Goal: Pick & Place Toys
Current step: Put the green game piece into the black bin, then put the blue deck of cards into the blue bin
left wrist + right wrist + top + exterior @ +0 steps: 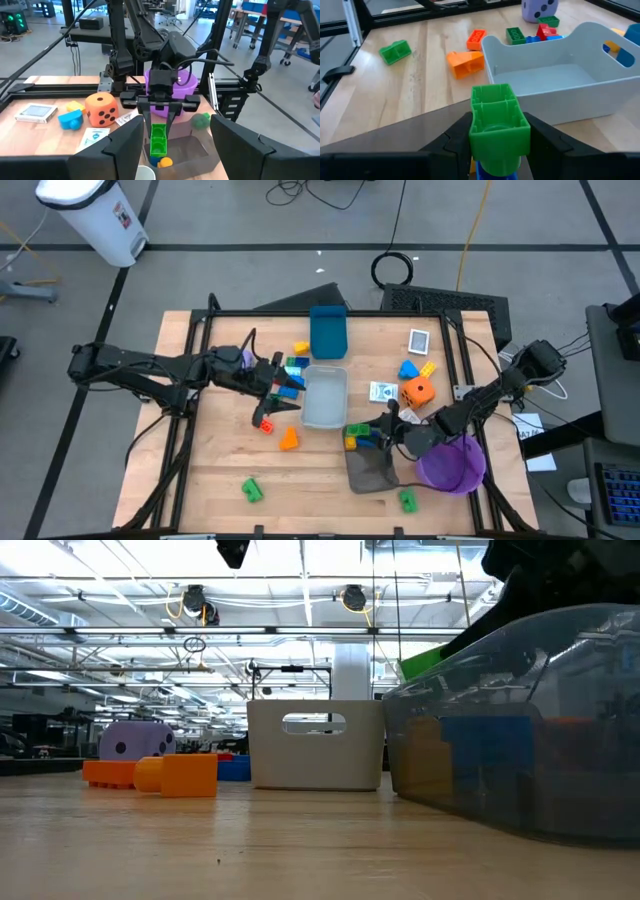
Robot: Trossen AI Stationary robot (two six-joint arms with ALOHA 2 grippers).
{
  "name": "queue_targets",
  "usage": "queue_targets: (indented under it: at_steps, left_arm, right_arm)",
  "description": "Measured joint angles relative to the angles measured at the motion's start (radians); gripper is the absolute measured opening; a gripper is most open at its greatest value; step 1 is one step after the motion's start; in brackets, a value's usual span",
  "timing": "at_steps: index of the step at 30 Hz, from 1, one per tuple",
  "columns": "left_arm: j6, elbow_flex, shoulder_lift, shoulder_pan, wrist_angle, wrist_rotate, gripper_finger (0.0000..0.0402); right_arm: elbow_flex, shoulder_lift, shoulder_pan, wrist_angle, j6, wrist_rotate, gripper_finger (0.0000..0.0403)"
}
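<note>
We judged this the carrying step: our right gripper (497,131) was closed on a green brick (497,117), holding it upright between its two dark fingers just above the dark grey tray (372,468) at the near right of the counter (210,460). Below the brick, in that tray, a blue and a yellow piece showed, so some toys were already in.

Our left gripper (283,387) hung over the cluster of bricks (292,375) just left of the pale tray (325,396), which looked empty. Its fingers stood part-way apart, and we could see nothing between them.

Many toys were still loose: the orange die (417,391) and a blue piece (408,369) to the right of the pale tray, an orange brick (289,439) and a red one (266,423) in front of it, a green brick (251,490) near the front edge, another green one (407,499) by the purple bowl (452,463), and the purple die (538,9) beyond the cluster.

In our view, the next move called for lowering the green brick into the dark tray and opening the gripper clear of the pieces below, then turning to the nearest loose toy.
</note>
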Motion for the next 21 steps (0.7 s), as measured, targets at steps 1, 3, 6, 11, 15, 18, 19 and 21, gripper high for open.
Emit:
queue_targets:
  at_steps: [1, 3, 6, 11, 15, 18, 19, 21]
  left_arm:
    - [-0.001, 0.0, 0.0, 0.0, 0.0, 0.0, 0.0237]
    - [0.0, 0.0, 0.0, 0.0, 0.0, 0.0, 0.0237]
    - [0.001, 0.0, 0.0, 0.0, 0.0, -0.001, 0.0237]
    - [0.001, 0.0, 0.0, 0.0, -0.001, -0.001, 0.0237]
    - [0.001, 0.0, 0.0, 0.001, -0.002, -0.001, 0.0237]
    - [0.001, 0.0, 0.0, 0.001, -0.002, -0.001, 0.0237]
    - [0.001, 0.0, 0.0, 0.001, -0.003, -0.001, 0.0237]
    - [0.001, 0.0, 0.0, 0.001, -0.004, -0.001, 0.0237]
  right_arm:
    - [-0.002, 0.0, 0.0, 0.003, -0.001, -0.001, 0.0135]
    - [-0.003, 0.0, -0.006, 0.004, -0.002, -0.001, 0.0135]
    - [-0.004, 0.0, -0.007, 0.002, -0.011, 0.0, 0.0142]
    - [-0.004, 0.0, -0.01, 0.002, -0.027, -0.001, 0.0167]
    - [-0.004, 0.0, -0.023, 0.001, -0.03, -0.006, 0.018]
    - [-0.004, 0.0, -0.046, 0.001, -0.03, -0.063, 0.0186]
    - [-0.004, 0.0, -0.055, 0.001, -0.028, -0.08, 0.0187]
    - [-0.004, 0.0, -0.07, 0.011, -0.03, -0.106, 0.019]
